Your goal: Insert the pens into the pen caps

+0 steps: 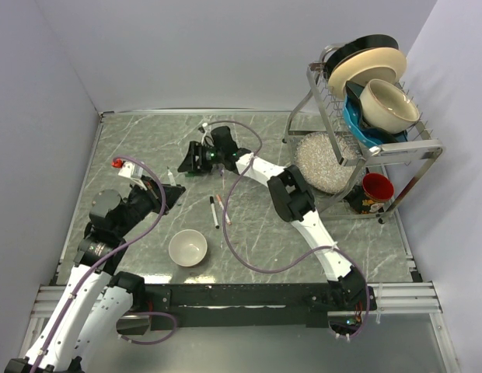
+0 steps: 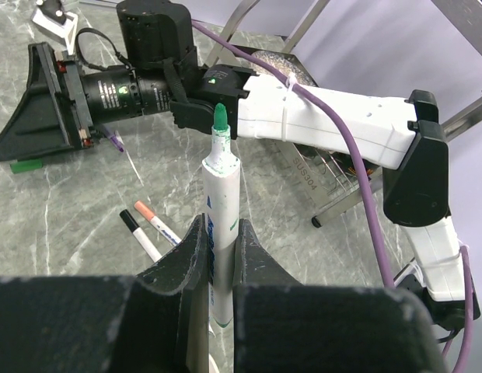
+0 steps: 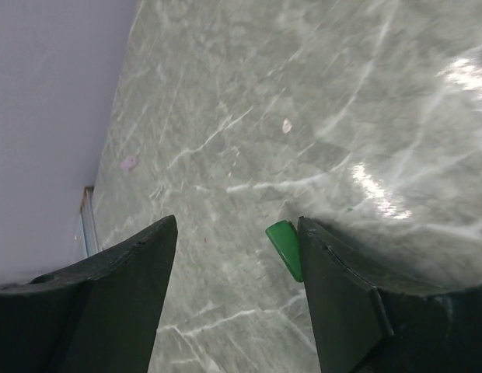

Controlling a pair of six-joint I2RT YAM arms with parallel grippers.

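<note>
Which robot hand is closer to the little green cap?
Right. The green cap lies inside the open right gripper. The left gripper is farther back, holding the green pen.

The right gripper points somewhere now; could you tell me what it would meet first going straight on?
Probably the green cap, lying on the table between the open fingers of the right gripper; depth is unclear.

Left gripper [image 2: 219, 227] pinched tight on the green-tipped pen [image 2: 221, 175], left arm [image 1: 109, 229] angled toward one o'clock. Right arm [image 1: 303, 214] stretches toward ten o'clock, right gripper [image 3: 237, 229] low, jaws spread wide.
</note>
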